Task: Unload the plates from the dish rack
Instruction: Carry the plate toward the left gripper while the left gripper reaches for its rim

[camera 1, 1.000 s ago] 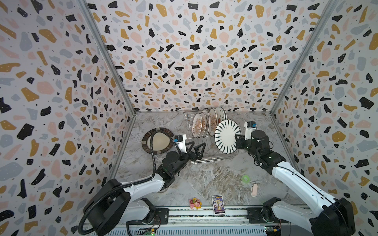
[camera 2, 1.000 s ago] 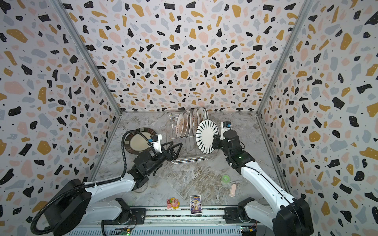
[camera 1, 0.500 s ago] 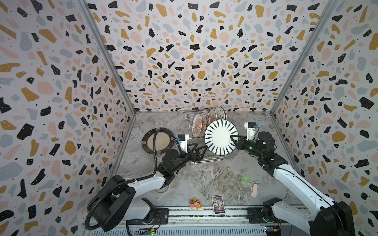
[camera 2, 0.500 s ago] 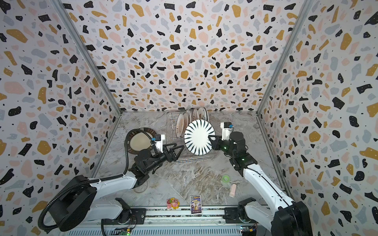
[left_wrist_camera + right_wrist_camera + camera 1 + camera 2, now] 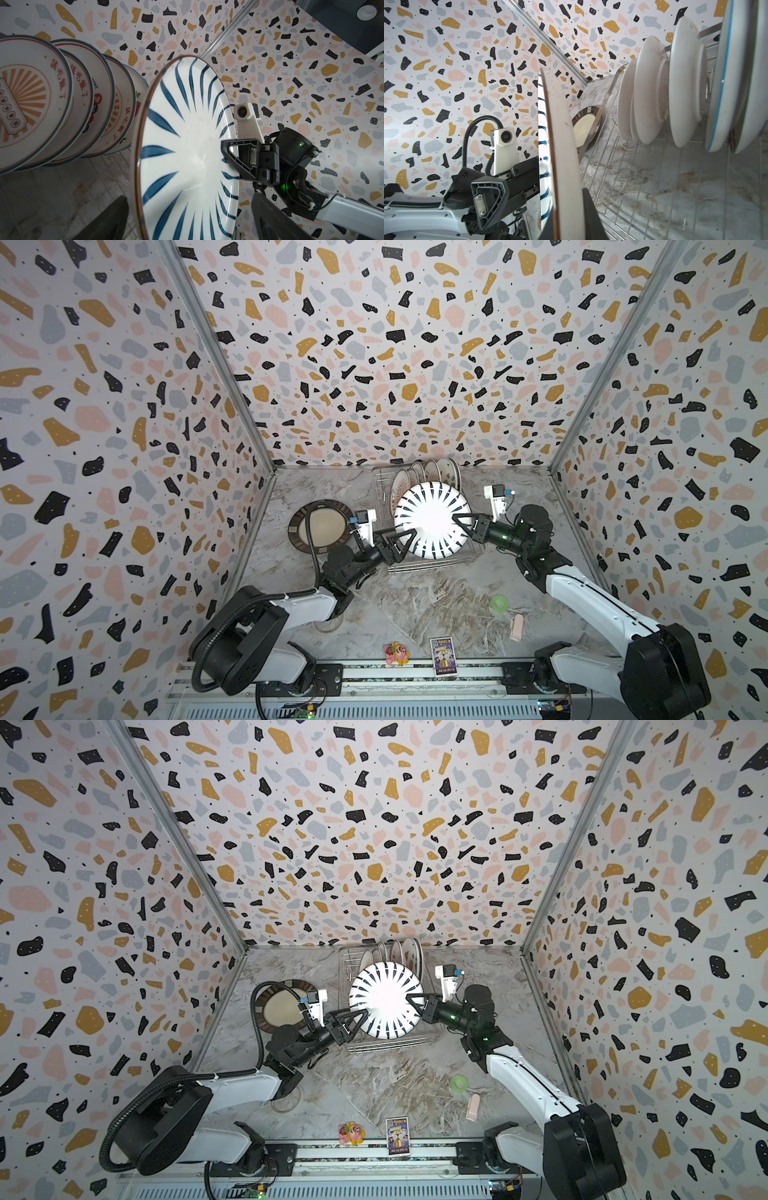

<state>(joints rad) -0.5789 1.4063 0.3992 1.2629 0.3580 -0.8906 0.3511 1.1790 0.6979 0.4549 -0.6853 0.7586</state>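
Left wrist view shows blue-stroked white plate [image 5: 187, 145] clamped by right fingers [image 5: 242, 159], left fingers [image 5: 108, 220] spread.

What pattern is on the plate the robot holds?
White plate with dark blue strokes fanning from the middle, thin brown rim; clearest in the left wrist view.

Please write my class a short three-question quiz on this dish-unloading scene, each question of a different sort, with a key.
1. True or false: the right gripper is shut on the rim of the striped plate.
2. Relative to the dish rack, where is the brown-rimmed plate? A) standing in it; B) flat on the table, left of it in both top views; C) held above it.
3. Fill in: the left gripper has its jaws ___ around the striped plate's opposite rim.
Key: 1 true; 2 B; 3 open.
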